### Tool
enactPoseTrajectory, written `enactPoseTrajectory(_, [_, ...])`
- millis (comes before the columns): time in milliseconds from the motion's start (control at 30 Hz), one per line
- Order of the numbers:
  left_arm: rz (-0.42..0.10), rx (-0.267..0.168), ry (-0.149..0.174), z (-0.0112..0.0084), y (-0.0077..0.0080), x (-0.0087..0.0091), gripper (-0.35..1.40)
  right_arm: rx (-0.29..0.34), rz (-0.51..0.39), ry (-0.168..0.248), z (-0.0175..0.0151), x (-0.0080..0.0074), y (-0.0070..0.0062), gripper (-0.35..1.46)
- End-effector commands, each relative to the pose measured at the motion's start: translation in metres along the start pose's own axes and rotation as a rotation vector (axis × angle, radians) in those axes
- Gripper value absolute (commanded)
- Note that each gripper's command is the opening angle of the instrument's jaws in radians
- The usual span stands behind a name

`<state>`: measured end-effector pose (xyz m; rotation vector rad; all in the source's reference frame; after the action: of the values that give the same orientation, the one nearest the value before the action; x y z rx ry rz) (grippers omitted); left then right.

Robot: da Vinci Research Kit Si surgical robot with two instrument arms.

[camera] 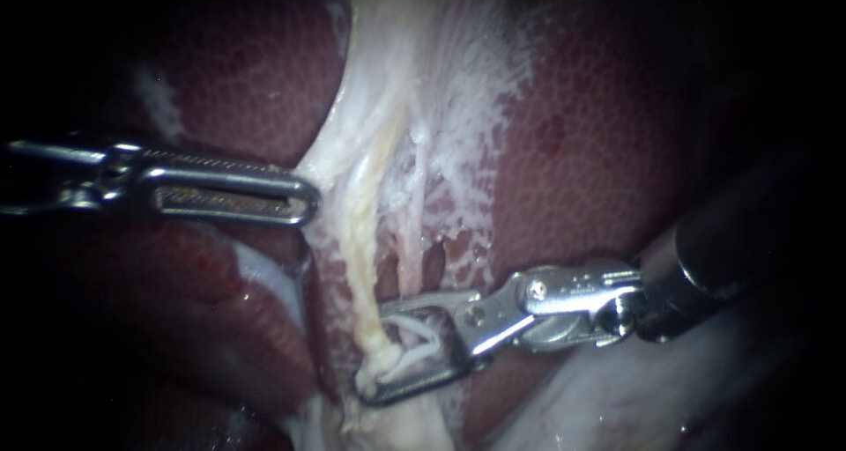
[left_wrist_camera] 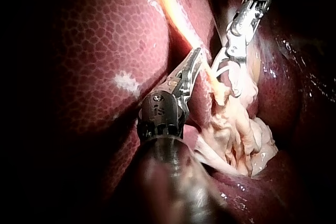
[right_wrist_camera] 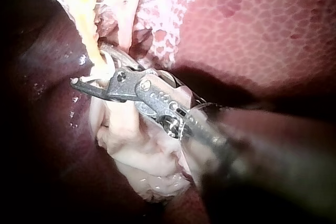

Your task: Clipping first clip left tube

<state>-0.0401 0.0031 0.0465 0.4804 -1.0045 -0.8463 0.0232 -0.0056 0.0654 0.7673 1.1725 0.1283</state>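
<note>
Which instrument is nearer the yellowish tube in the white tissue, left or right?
Right. The right instrument, jaws holding a white clip, straddles the yellowish tube low down; the left instrument rests apart from it, to its side, at the white tissue edge.

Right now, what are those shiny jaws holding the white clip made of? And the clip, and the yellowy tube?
The right instrument looks like polished steel: silvery, with glints. The clip is matte white, perhaps plastic. The left tube is soft wet tissue, pale yellow, glistening.
</note>
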Motion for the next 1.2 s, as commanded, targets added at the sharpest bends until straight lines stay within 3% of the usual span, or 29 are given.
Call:
enactPoseTrajectory(33, [0.000, 0.002, 0.000, 0.0000, 0.0000, 0.0000, -0.35, 0.005, -0.002, 0.000, -0.0001, 0.0002, 0.0001, 0.56])
enactPoseTrajectory(667, [0.001, -0.002, -0.001, 0.0007, 0.0000, 0.0001, -0.35, 0.027, -0.011, 0.029, 0.0015, 0.0012, 0.0008, 0.49])
enactPoseTrajectory(1200, [0.002, -0.002, -0.001, 0.0008, 0.0002, 0.0004, -0.35, 0.033, -0.013, 0.034, 0.0024, 0.0019, 0.0003, 0.38])
